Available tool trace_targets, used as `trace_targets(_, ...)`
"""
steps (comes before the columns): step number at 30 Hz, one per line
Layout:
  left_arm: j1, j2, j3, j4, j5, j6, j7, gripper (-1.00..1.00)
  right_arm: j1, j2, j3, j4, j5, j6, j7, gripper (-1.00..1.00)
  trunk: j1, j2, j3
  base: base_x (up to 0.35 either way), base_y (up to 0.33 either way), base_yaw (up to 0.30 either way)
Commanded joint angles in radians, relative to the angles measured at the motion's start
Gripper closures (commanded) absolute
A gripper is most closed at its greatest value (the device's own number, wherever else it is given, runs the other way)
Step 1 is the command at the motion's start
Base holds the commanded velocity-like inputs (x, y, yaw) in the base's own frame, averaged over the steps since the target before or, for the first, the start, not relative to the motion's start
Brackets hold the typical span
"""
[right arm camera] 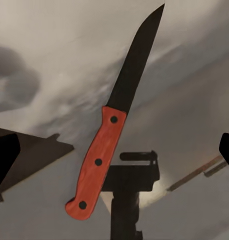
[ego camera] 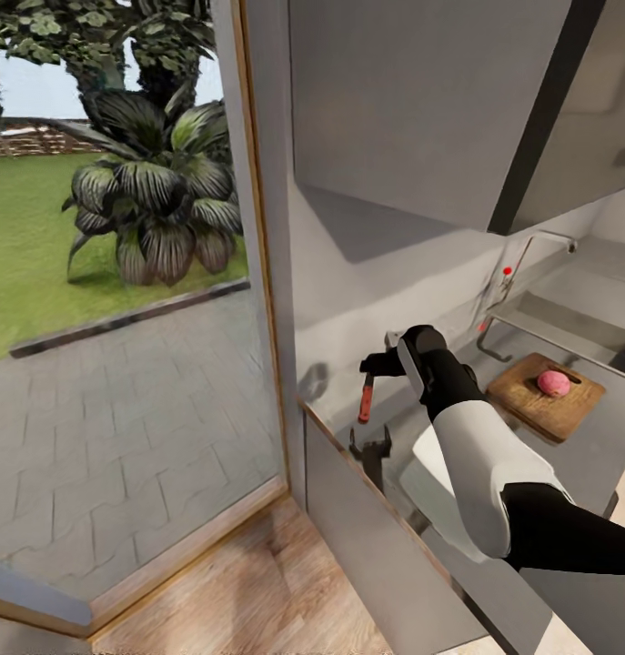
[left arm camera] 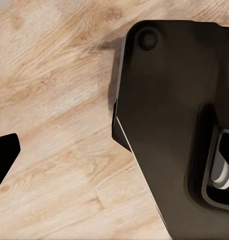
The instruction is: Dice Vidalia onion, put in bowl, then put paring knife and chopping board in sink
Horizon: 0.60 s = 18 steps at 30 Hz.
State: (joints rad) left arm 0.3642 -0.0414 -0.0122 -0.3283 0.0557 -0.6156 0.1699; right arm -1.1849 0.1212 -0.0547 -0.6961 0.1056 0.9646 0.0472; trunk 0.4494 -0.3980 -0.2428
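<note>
Right gripper [ego camera: 374, 364], fingers spread apart, hovers over the paring knife [right arm camera: 114, 125], which lies flat on the countertop [ego camera: 612, 437] between its fingertips, untouched. The Vidalia onion [ego camera: 554, 383] rests on the chopping board [ego camera: 546, 397].

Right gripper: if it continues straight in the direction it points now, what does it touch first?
Probably the paring knife, lying on the grey countertop between the open fingertips of the right gripper; depth is uncertain.
</note>
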Motion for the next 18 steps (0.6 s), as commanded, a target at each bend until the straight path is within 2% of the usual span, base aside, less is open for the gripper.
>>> trace_targets(1,0.001,0.0,-0.002,-0.002,0.006,-0.001,0.0,-1.0,-0.001,0.002,-0.005,0.0,0.009,0.003,0.005,-1.0,0.001,-0.002,-0.003,0.006,0.004,0.0)
trace_targets(7,0.001,0.0,-0.002,-0.002,0.006,-0.001,0.0,-1.0,-0.001,0.002,-0.005,0.001,0.009,0.002,0.005,-1.0,0.001,-0.002,-0.013,0.003,0.002,0.0)
trace_targets(13,0.001,0.0,-0.002,-0.002,0.006,-0.002,0.0,-1.0,-0.001,0.002,-0.005,0.002,0.009,0.002,0.005,-1.0,0.001,-0.002,-0.022,0.122,0.09,0.0)
trace_targets(18,0.001,0.0,-0.002,-0.002,0.006,-0.001,0.0,-1.0,-0.001,0.002,-0.005,0.018,0.009,-0.004,0.005,-1.0,0.001,-0.002,-0.03,0.028,0.021,0.0)
